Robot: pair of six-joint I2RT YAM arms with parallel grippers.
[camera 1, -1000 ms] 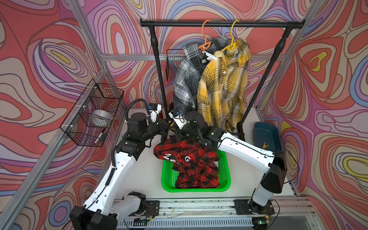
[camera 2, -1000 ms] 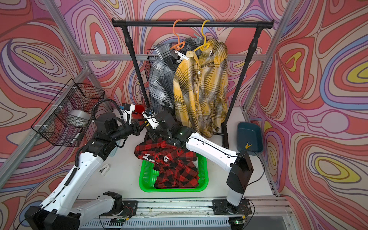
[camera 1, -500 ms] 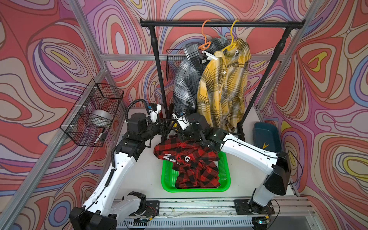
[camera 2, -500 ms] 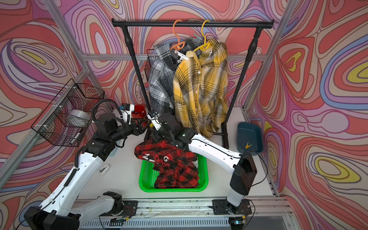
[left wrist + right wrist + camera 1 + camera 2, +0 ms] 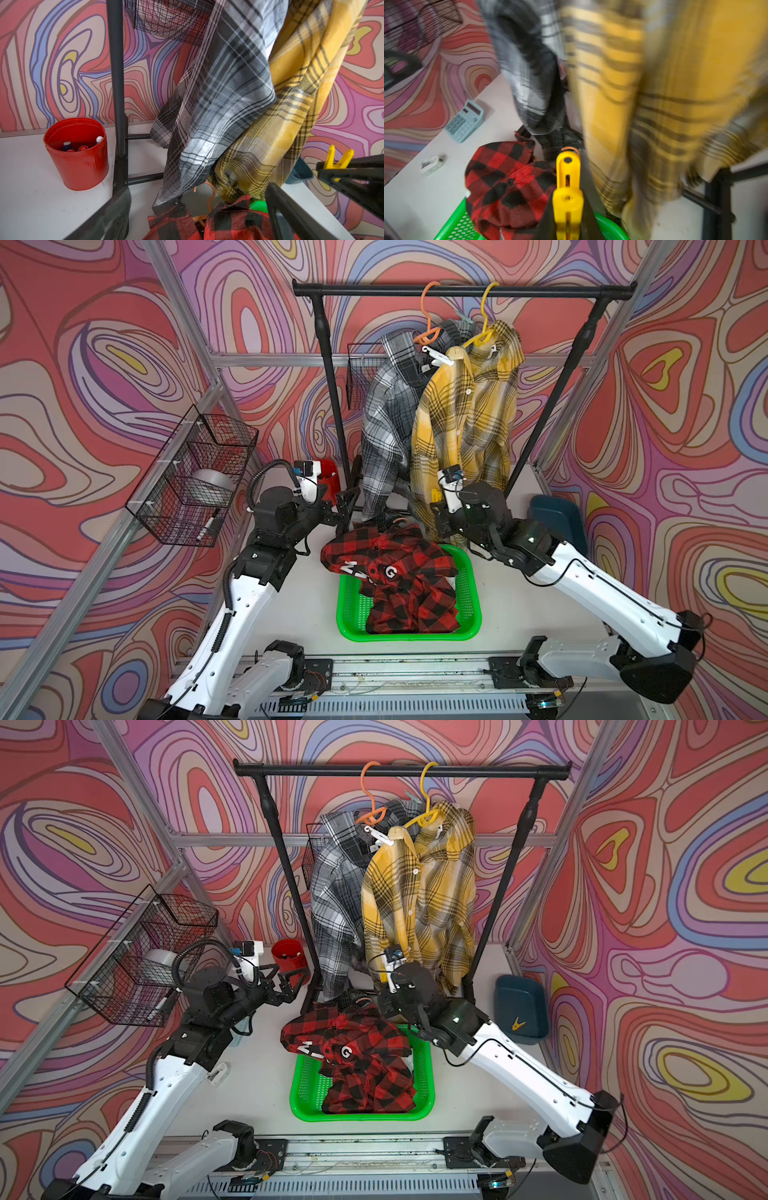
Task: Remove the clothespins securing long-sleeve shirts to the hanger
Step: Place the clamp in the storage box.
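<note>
Wrist views: right tool (image 5: 568, 220) pinching clothespin (image 5: 567, 187).

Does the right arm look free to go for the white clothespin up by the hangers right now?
Probably not yet: the right gripper is shut on a yellow clothespin. The white clothespin itself sits exposed, nothing covering it.

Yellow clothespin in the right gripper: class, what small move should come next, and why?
Probably swing the right gripper toward the dark blue bin and release there. Its jaws are shut on the yellow clothespin, and a second clothespin already lies in that bin, so it looks like the drop-off place.
</note>
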